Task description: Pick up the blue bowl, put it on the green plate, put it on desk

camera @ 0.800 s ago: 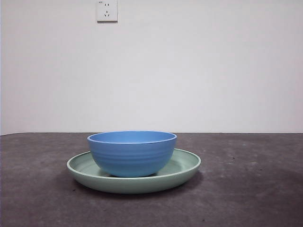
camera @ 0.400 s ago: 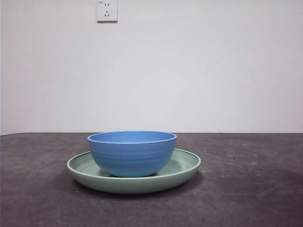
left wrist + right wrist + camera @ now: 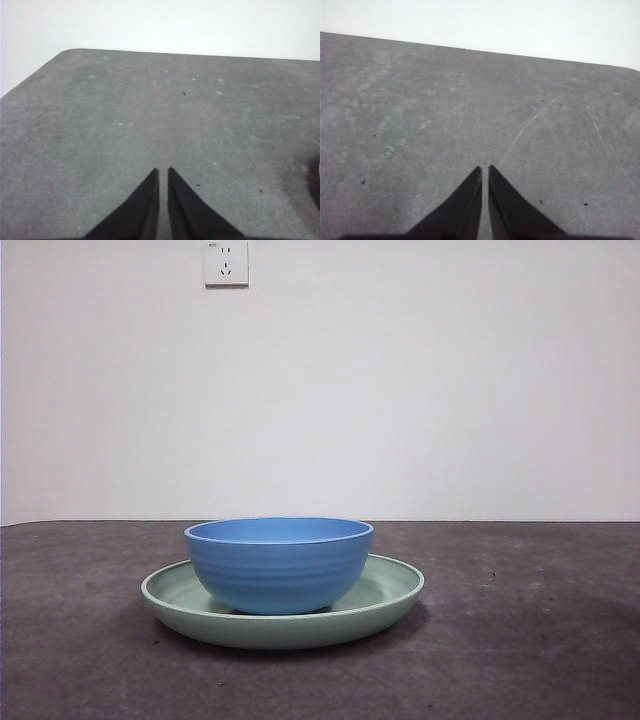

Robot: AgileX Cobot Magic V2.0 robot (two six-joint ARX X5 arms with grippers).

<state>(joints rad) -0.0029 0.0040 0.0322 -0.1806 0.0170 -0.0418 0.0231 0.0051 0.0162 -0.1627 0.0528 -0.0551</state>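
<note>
The blue bowl (image 3: pixel 279 563) stands upright in the middle of the green plate (image 3: pixel 390 592), and the plate rests on the desk (image 3: pixel 520 640) a little left of centre in the front view. No arm shows in the front view. My left gripper (image 3: pixel 163 171) is shut and empty over bare desk (image 3: pixel 150 110). My right gripper (image 3: pixel 485 168) is shut and empty over bare desk (image 3: pixel 470 110). The left wrist view shows just a sliver of the plate's edge at the right border; the right wrist view shows neither the bowl nor the plate.
A white wall with a socket (image 3: pixel 226 262) stands behind the desk. The desk's rounded far corners show in the left wrist view (image 3: pixel 65 51) and the right wrist view (image 3: pixel 632 69).
</note>
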